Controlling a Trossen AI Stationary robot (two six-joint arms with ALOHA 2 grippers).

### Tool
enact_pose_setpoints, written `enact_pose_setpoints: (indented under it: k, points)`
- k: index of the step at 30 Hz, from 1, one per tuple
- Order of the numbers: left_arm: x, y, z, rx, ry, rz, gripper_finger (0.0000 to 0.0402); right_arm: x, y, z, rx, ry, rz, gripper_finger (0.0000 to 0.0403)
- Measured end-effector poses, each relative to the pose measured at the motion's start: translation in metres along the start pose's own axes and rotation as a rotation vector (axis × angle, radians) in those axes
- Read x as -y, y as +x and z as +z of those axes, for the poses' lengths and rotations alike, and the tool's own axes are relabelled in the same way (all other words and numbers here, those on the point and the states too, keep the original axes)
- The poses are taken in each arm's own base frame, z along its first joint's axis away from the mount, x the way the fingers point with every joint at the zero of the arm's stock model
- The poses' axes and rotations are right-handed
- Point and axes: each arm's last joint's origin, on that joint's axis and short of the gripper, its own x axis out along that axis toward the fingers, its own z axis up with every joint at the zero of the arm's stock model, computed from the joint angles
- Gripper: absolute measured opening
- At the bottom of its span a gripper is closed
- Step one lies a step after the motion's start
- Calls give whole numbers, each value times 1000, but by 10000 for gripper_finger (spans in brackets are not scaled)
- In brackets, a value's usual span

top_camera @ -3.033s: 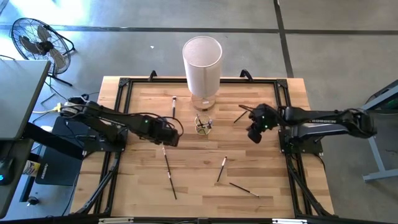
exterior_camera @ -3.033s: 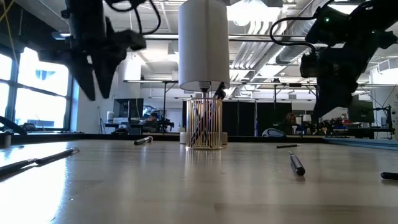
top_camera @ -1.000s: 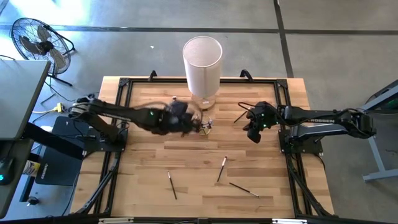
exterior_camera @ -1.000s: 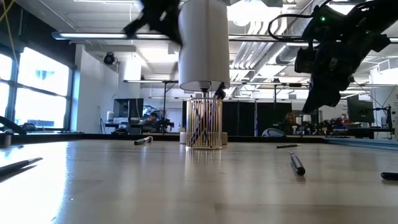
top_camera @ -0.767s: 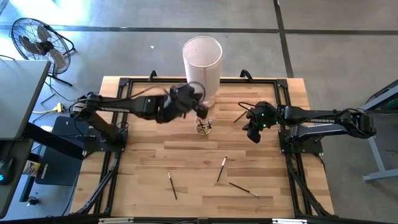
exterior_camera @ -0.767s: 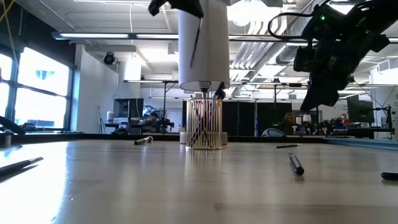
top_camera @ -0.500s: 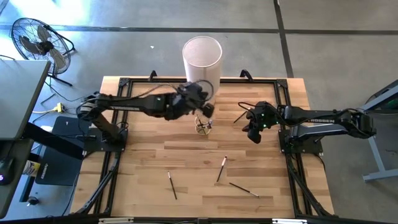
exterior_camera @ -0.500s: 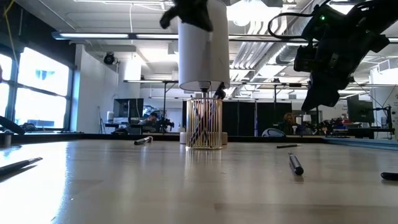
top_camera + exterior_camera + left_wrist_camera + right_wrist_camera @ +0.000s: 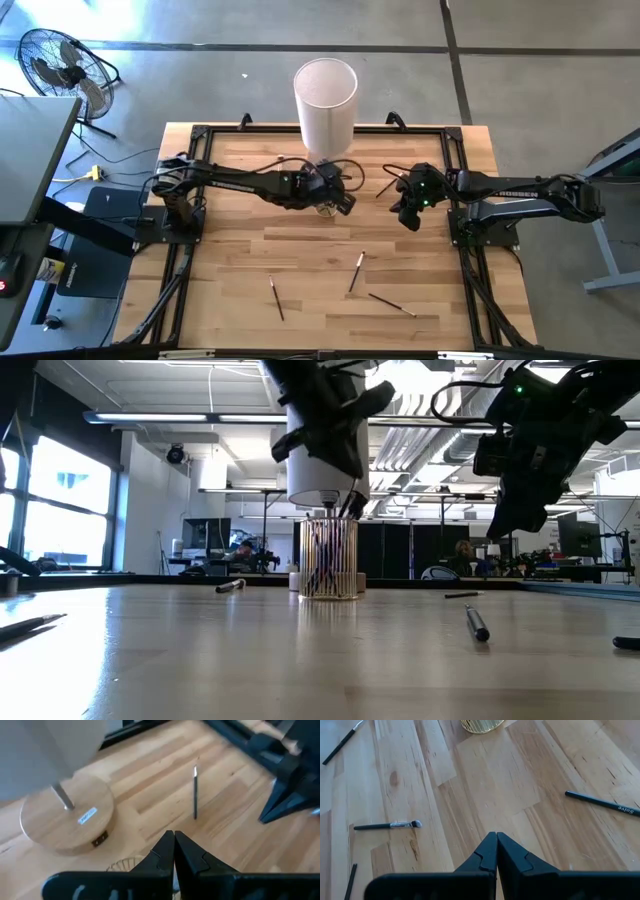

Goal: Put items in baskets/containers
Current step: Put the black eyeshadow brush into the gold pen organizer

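A small gold wire cup (image 9: 321,208) (image 9: 328,558) stands mid-table in front of the tall white cylinder, with several brushes upright in it. My left gripper (image 9: 342,199) (image 9: 338,468) hangs just above the cup's rim, fingers down and shut on a thin brush that reaches into the cup. The left wrist view shows the cup's rim (image 9: 122,866) beside the shut fingers. My right gripper (image 9: 405,217) (image 9: 496,837) hovers shut and empty to the cup's right. Loose brushes lie flat on the wood at the near side (image 9: 277,298) (image 9: 356,272) (image 9: 392,304). My left gripper comes at the brush from above, fingers pointing down over the cup. The fingers themselves hide the place of contact, so which part of the brush they have cannot be told. The brush hangs upright below them with its lower end inside the cup.
The tall white cylinder (image 9: 325,95) stands on a round wooden base (image 9: 67,820) just behind the cup. More brushes lie at the far left (image 9: 280,165) and beside my right arm (image 9: 388,186) (image 9: 195,792). A black frame edges the table.
My left gripper, shut on a brush, has swung high from the cup's left to the cylinder's front. It has then come down over the cup, and the brush, which hung free below it, now reaches into the cup.
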Motion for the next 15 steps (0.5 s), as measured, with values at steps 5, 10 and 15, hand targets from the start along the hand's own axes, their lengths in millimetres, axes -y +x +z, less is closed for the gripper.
enact_pose_setpoints:
  k: [5, 10, 15]
  points:
    - [0, 4, -7, -52, 21, -5, 5, 0, 0, 0, 4, -6, 0, 0]
    - [-1, 3, -8, -94, -10, -22, 27, 0, 0, 0, 4, -8, 0, 0]
    - [-3, 2, -12, -153, 5, -30, 67, 0, 0, 1, 7, -8, 1, 0]
